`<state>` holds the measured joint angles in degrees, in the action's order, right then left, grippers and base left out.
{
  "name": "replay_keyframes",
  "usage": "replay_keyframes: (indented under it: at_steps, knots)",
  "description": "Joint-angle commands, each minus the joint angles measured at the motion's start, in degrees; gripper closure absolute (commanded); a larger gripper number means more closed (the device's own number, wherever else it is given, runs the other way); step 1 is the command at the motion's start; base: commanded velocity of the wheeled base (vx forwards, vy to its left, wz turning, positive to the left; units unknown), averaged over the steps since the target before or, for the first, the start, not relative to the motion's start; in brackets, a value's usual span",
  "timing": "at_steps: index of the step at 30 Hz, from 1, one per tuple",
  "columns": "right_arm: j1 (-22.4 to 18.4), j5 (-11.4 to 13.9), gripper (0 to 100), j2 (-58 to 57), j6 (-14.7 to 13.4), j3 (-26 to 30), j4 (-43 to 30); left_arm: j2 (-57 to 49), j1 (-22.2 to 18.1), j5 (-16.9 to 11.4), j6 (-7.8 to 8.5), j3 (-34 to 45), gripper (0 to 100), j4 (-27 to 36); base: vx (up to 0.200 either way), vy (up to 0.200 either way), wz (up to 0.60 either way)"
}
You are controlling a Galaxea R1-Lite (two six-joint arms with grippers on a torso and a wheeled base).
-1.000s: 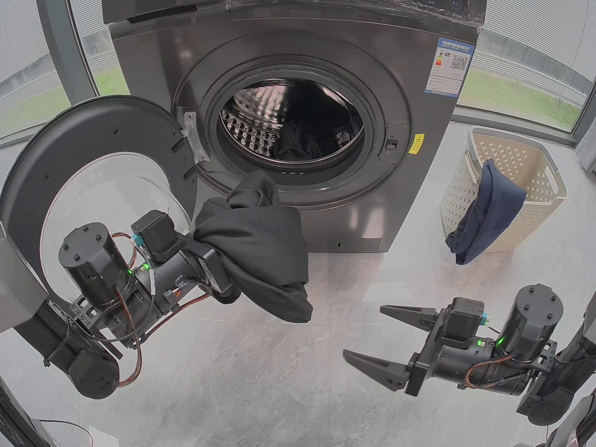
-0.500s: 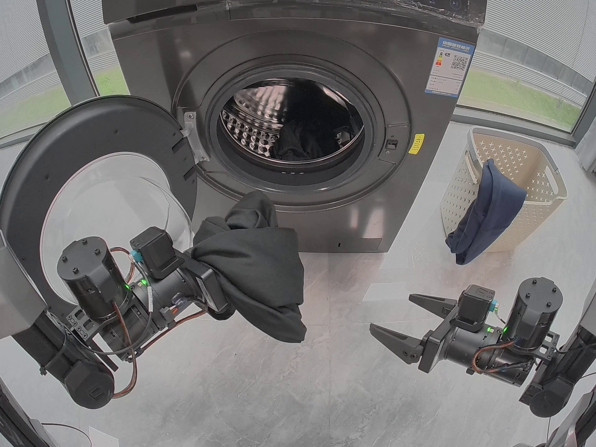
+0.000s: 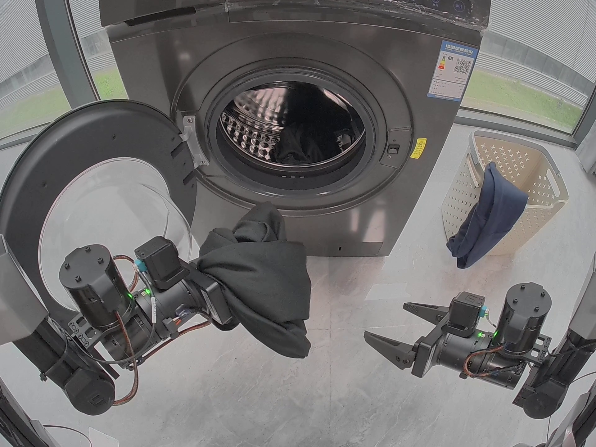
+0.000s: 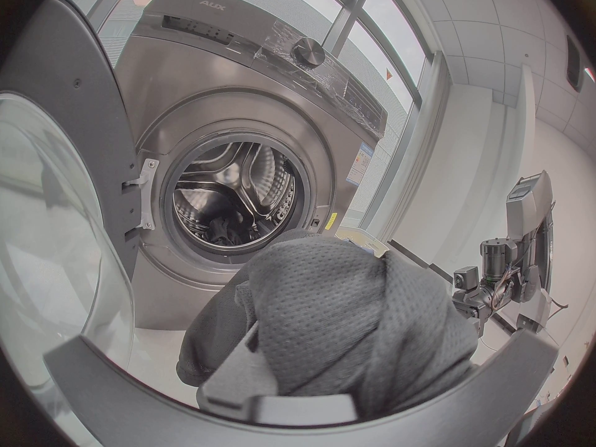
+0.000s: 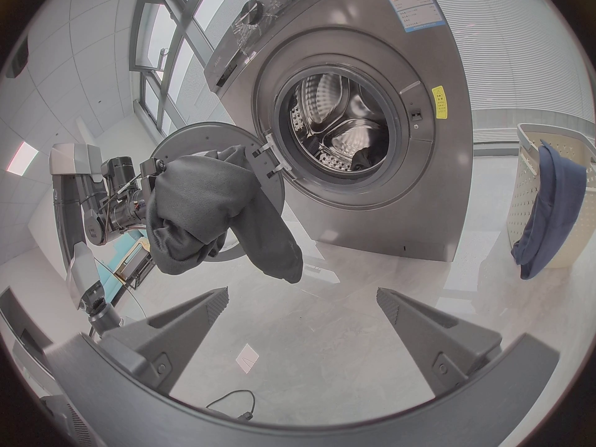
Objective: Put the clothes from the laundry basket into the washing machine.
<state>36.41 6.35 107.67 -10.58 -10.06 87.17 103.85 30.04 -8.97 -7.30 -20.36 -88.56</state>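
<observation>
My left gripper (image 3: pixel 218 302) is shut on a dark grey garment (image 3: pixel 264 277), which hangs low in front of the washing machine (image 3: pixel 292 38), below its open drum (image 3: pixel 292 128). The cloth (image 4: pixel 335 318) covers the fingers in the left wrist view. A dark item (image 3: pixel 299 147) lies inside the drum. At the right, a beige laundry basket (image 3: pixel 541 175) has a navy garment (image 3: pixel 490 215) draped over its rim. My right gripper (image 3: pixel 386 321) hovers open and empty above the floor, left of the basket, with its jaws spread wide (image 5: pixel 304 318).
The round door (image 3: pixel 93 175) is swung open to the left, close behind my left arm. Grey tiled floor (image 3: pixel 347 398) lies between the arms. Windows stand behind the machine. A thin cable (image 5: pixel 233 401) lies on the floor near the left arm.
My left gripper has sunk lower and drawn back from the drum with the grey garment. The right gripper has pulled back to the right, still open. The camera has shifted slightly.
</observation>
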Motion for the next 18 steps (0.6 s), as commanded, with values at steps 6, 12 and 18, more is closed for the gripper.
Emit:
replay_keyframes:
  at_steps: [6, 12, 18]
  knots:
    - [0.15, 0.06, 0, 0.26, 0.03, 0.30, 0.01, 0.30, 0.55, 0.01, 0.71, 0.41, 100, -0.03, 0.200, 0.000, 0.00]
    - [0.15, 0.06, 0, 0.17, 0.03, 0.48, 0.01, 0.56, 1.95, 0.01, 0.89, 1.20, 100, -0.03, 0.200, 0.000, 0.00]
    - [0.15, 0.15, 0, 0.00, 0.03, 0.48, 0.01, 0.65, 2.22, 0.01, 0.80, 1.20, 100, -0.03, 0.200, 0.000, 0.00]
